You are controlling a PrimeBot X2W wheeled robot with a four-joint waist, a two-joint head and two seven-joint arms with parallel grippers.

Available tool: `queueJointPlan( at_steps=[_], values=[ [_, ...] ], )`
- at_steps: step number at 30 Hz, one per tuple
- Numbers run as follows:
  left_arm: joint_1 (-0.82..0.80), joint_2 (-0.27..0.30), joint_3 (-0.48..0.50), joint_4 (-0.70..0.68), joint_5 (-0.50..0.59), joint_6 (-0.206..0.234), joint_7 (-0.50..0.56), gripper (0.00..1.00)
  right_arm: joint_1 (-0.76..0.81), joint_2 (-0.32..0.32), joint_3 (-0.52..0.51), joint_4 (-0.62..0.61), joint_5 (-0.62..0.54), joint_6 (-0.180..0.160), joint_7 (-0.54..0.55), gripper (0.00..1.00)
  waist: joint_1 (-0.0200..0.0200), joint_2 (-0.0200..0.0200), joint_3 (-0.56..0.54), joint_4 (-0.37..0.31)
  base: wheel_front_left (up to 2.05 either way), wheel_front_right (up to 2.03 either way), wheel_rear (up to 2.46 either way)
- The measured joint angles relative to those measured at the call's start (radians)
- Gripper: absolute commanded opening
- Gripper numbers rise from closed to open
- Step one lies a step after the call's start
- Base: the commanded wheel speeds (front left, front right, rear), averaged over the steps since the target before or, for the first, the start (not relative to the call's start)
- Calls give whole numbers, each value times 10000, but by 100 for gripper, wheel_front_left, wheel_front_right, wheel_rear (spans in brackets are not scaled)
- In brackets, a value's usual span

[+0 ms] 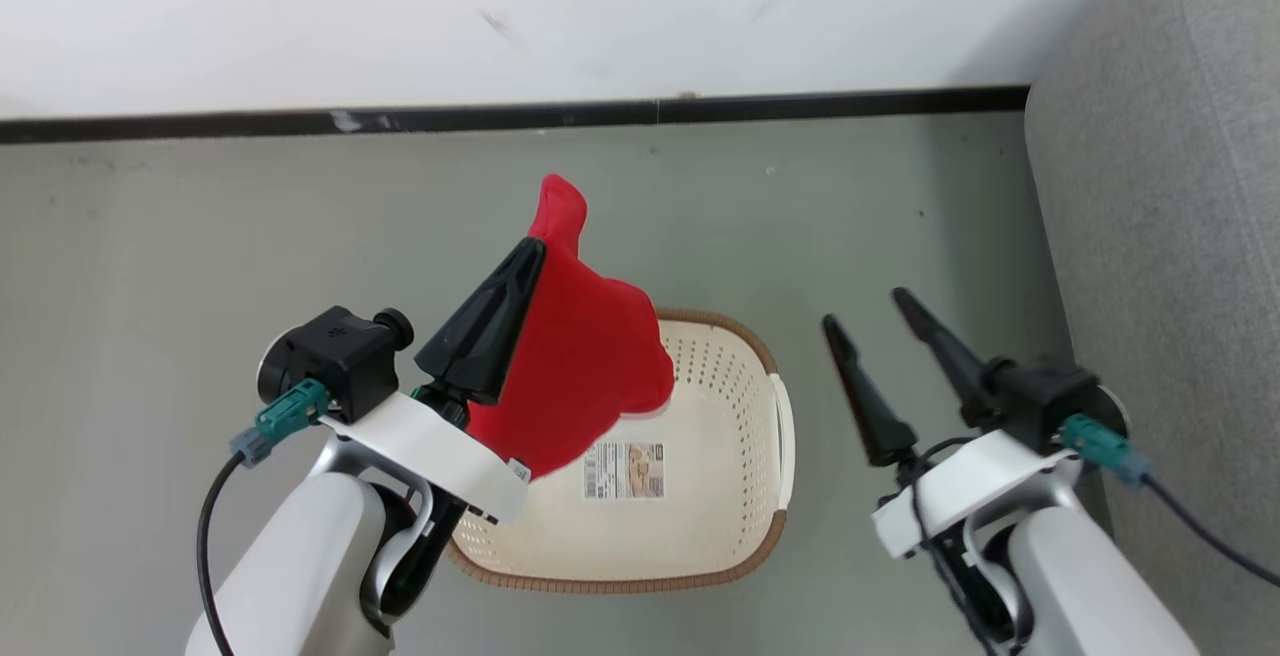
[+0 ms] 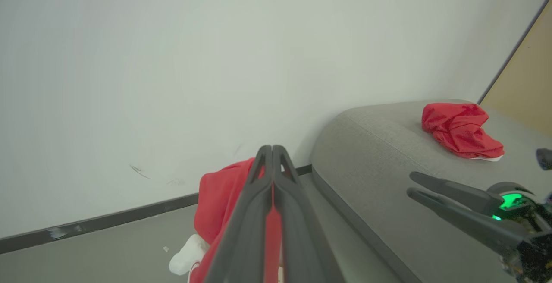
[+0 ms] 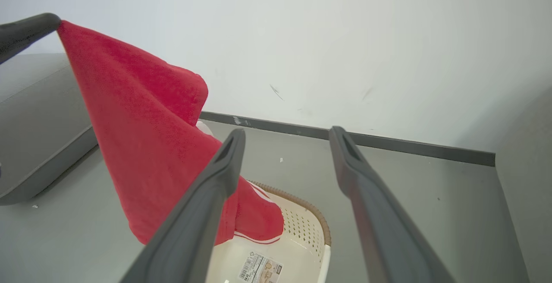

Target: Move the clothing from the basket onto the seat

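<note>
The left forearm (image 1: 300, 556) is smooth, round and pale grey-white. The right forearm (image 1: 1090, 586) looks the same. Each arm ends in a flat white plate (image 1: 430, 451). The left tool (image 1: 530, 251) has 2 long black fingers, wide at the bottom and pointy at the tip. The right tool (image 1: 865, 308) has 2 black fingers like that too. A chunky black box (image 1: 335, 351) with a round knob is on the left wrist. A blue-green plug (image 1: 290, 416) sticks out of it, with a thin black cable (image 1: 202, 546). The right wrist has a second plug (image 1: 1100, 444) and a second cable (image 1: 1210, 534). A little green light (image 2: 511, 200) glows there.
</note>
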Motion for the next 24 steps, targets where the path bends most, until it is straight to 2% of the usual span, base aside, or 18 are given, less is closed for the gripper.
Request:
queueJointPlan(
  at_steps=[13, 24],
  values=[
    [502, 128, -270, -1068, -301, 219, 1143, 0, -174, -102, 2819, -21, -48, 0, 0, 100, 0, 0, -1197, 139, 0, 0, 0],
    [1104, 247, -600, -1918, -399, 387, 1985, 0, -828, -729, 4034, -69, -19, 0, 0, 100, 0, 0, -1938, 329, 0, 0, 0]
  ],
)
